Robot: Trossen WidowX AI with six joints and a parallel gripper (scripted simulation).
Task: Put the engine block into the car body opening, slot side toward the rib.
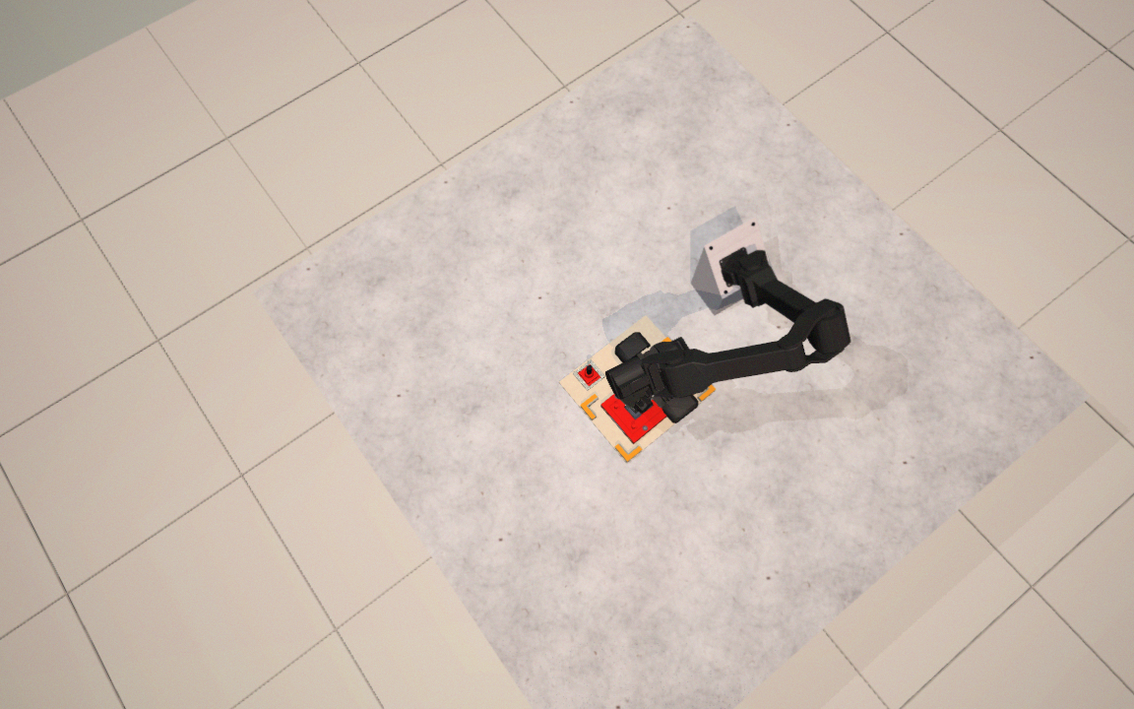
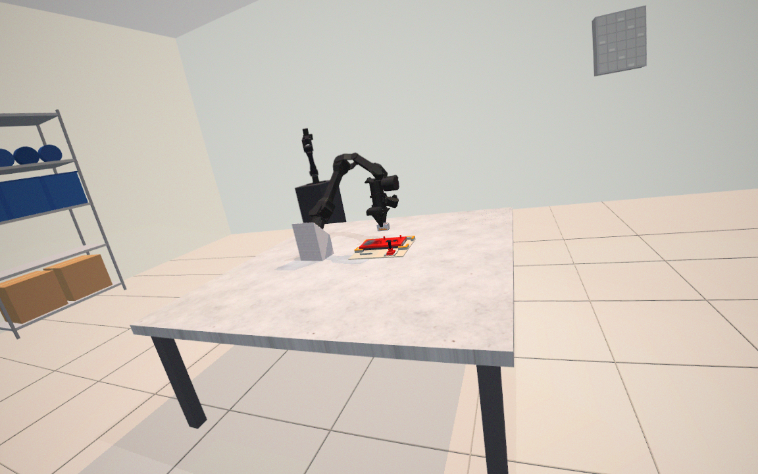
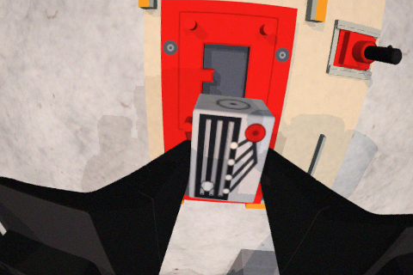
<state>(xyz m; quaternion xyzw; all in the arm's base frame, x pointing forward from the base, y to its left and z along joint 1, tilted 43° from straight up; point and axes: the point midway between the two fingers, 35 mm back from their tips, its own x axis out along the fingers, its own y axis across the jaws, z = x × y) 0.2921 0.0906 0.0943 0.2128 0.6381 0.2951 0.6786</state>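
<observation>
My gripper [image 3: 226, 151] [image 2: 382, 225] is shut on the engine block [image 3: 249, 180], a light grey block with black stripes and a red round cap on its top. In the exterior view it hangs above the red car body [image 3: 172, 94] [image 1: 635, 430] [image 2: 370, 243], with a gap between them. The wrist view shows the dark rectangular opening [image 3: 228, 62] beyond the block, its near end hidden by the block. A small red rib [image 3: 207, 75] juts into the opening from its left edge. The block's slot is not visible. In the top view the arm hides the block.
The car body lies on a cream board [image 3: 310, 94] [image 1: 606, 428] between orange corner brackets [image 3: 320, 2] [image 1: 628, 453]. A red piece with a black upright lever [image 3: 383, 54] [image 1: 589, 371] [image 2: 389, 246] stands on the board beside the body. Short red pegs [image 3: 267, 29] rise from the body.
</observation>
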